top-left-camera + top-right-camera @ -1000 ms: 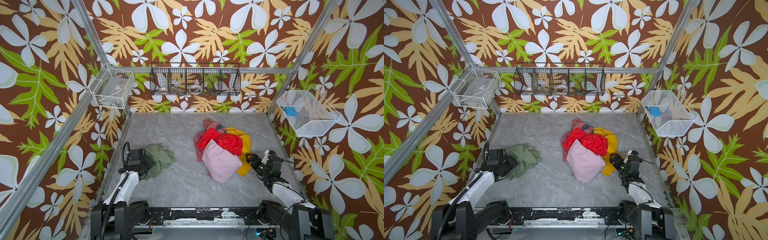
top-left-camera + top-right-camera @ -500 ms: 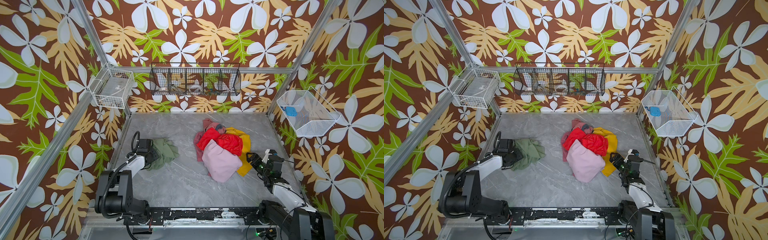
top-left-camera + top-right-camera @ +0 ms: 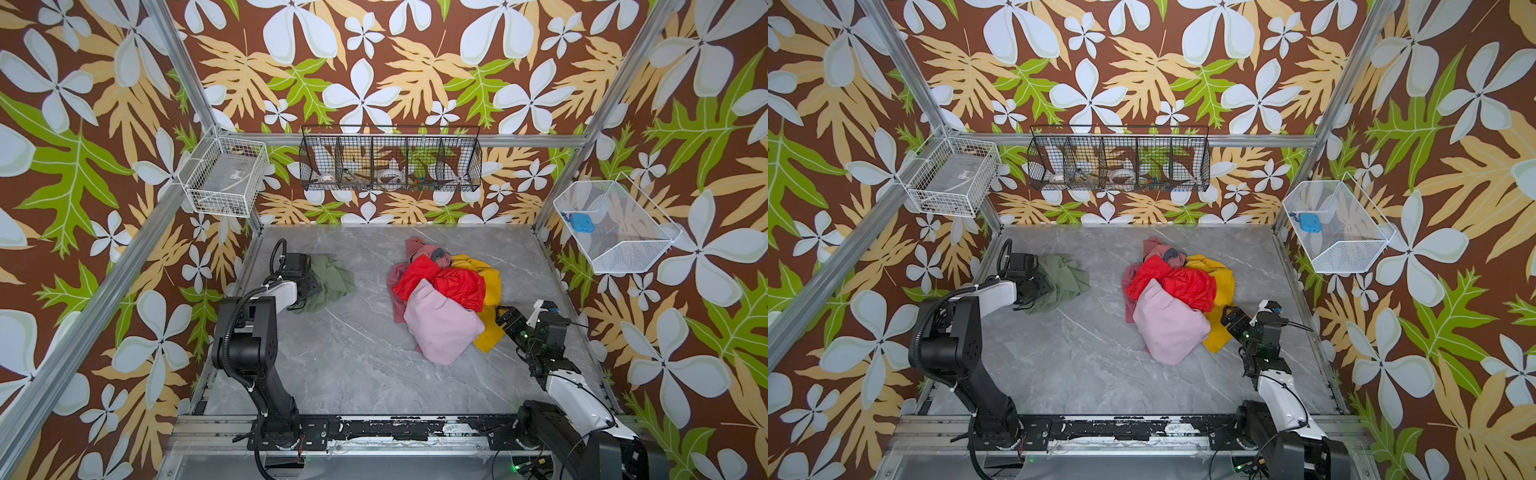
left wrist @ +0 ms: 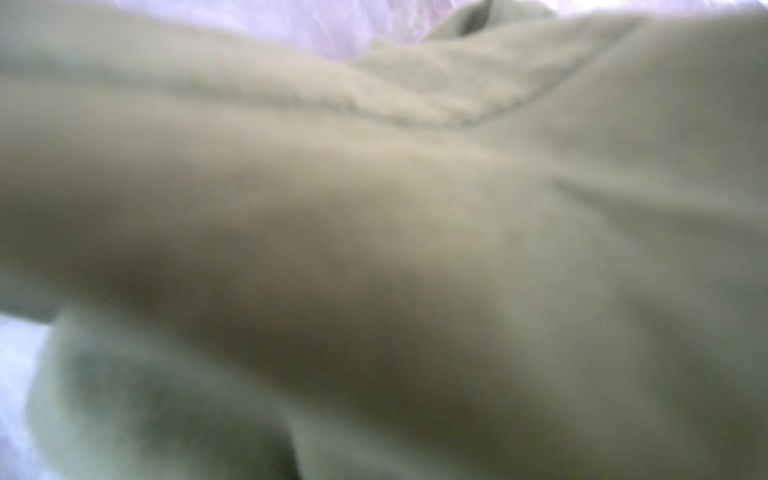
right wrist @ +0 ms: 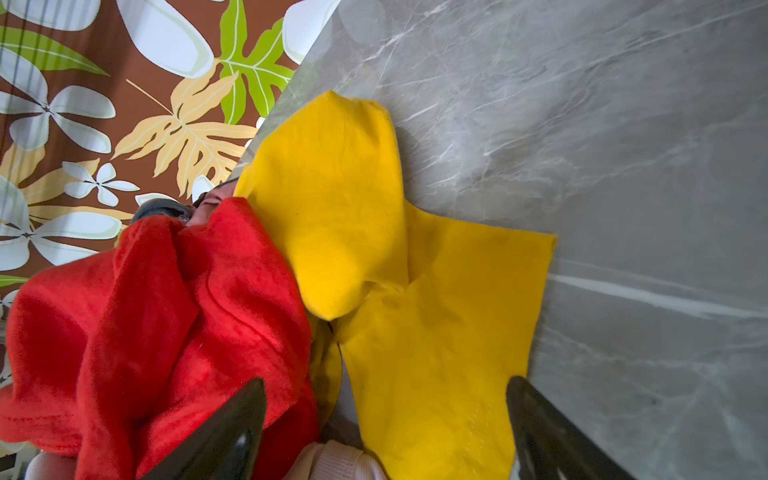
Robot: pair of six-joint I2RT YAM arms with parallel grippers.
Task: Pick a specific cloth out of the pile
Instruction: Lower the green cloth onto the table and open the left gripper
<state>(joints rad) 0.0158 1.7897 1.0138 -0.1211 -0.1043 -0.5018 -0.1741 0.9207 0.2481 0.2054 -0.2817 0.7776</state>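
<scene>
The cloth (image 3: 334, 280) (image 3: 1067, 282), sage green and crumpled, lies on the grey table at the left, apart from the pile (image 3: 440, 299) (image 3: 1173, 299). My left gripper (image 3: 313, 286) (image 3: 1044, 286) is pushed into the cloth's near-left side, its fingers hidden under folds. In the left wrist view the cloth (image 4: 415, 208) fills the picture, blurred, and no jaws show. The pile has a pale pink cloth (image 3: 440, 328) in front, red (image 3: 455, 284) above it and yellow (image 3: 490, 274) at the right. My right gripper (image 3: 505, 318) (image 3: 1231, 316) (image 5: 386, 381) stands open over the yellow cloth's (image 5: 395, 249) edge, holding nothing.
A white wire basket (image 3: 226, 176) hangs at the back left. A black wire rack (image 3: 390, 164) is on the back wall. A white mesh basket (image 3: 615, 226) with a blue object (image 3: 579, 222) hangs at the right. A black rail (image 3: 374, 430) runs along the front.
My left arm has swung toward the back, and the green cloth has shifted back with it and bunched up. The right arm and the pile have barely moved.
</scene>
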